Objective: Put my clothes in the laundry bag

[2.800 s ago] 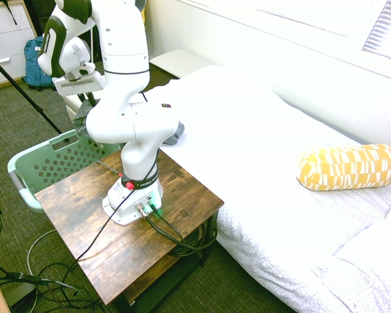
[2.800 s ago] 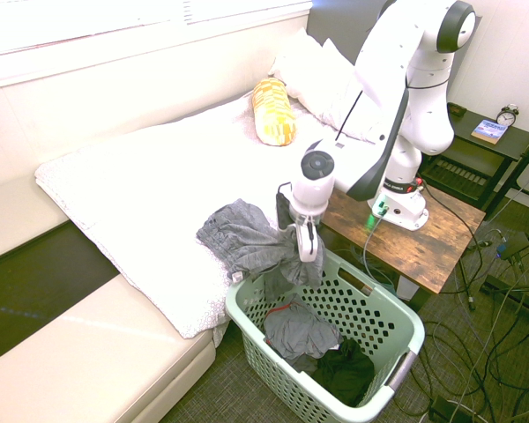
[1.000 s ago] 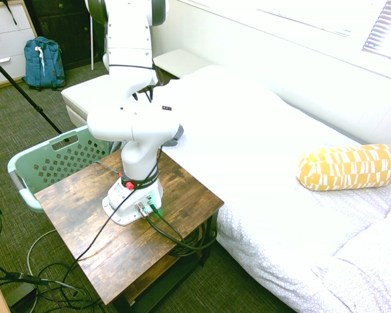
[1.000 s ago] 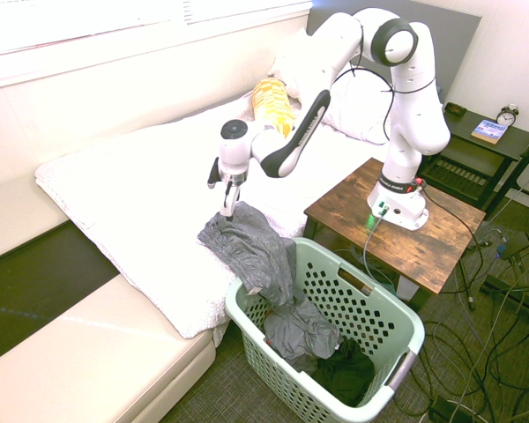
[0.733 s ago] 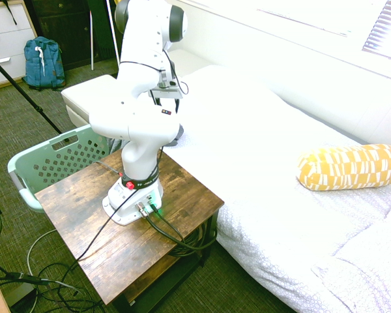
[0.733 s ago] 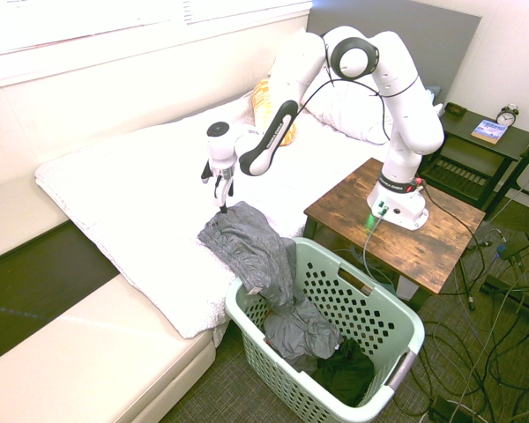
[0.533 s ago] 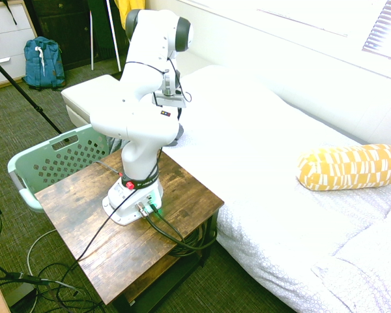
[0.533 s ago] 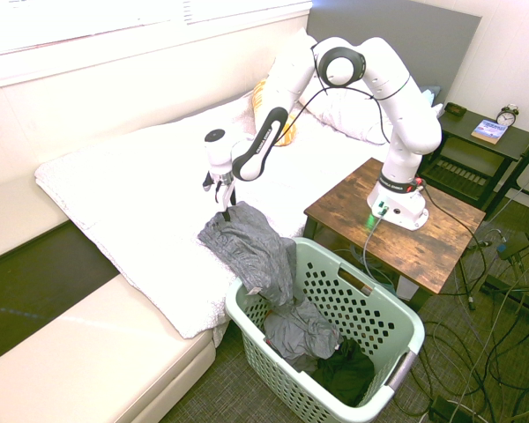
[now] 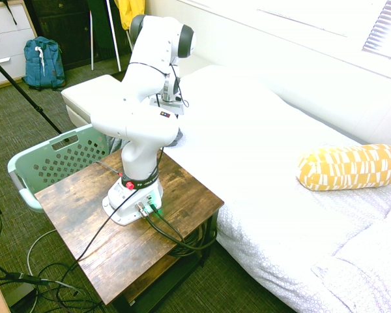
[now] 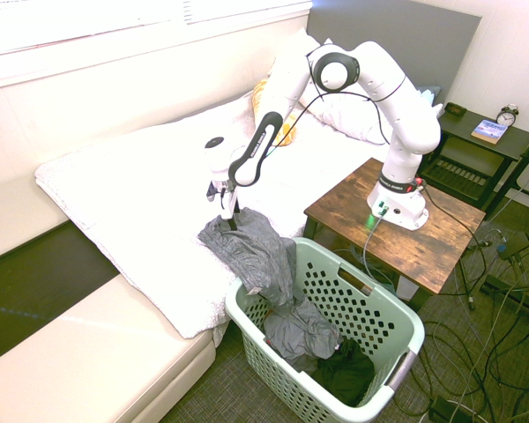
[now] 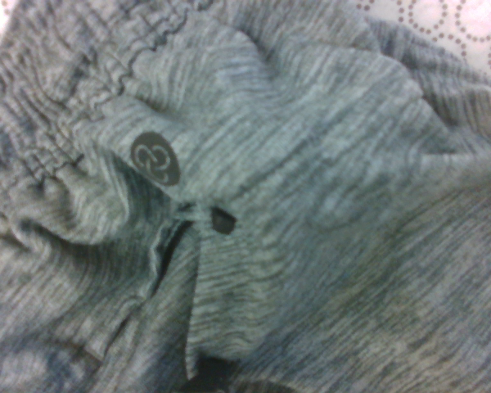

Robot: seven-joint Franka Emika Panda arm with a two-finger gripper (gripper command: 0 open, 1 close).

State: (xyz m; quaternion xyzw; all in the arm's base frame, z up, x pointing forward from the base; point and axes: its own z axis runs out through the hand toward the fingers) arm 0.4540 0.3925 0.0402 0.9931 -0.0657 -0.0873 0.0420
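Note:
The clothes (image 10: 247, 247), a slate-grey garment, lie at the edge of the white bed (image 10: 132, 185) and hang over the rim of the mint-green laundry bag (image 10: 363, 284) into it. My gripper (image 10: 230, 217) stands open, pointing down, with its fingertips at the garment's upper end on the bed. In the wrist view the grey fabric (image 11: 311, 205) fills the picture, with an elastic waistband and a round dark logo (image 11: 154, 157). In the first exterior view the arm hides most of the clothes; the laundry bag (image 9: 52, 158) stands left of the table.
More grey and black clothing (image 10: 339, 370) lies inside the basket. A wooden side table (image 9: 182, 202) bears the arm beside the bed. A yellow patterned pillow (image 9: 349, 167) lies on the bed. A blue backpack (image 9: 42, 62) and a low white bench (image 10: 97, 352) stand nearby.
The gripper has let the garment go, risen, moved back over the bed, and come down onto the garment's upper end. The garment now drapes over the basket rim.

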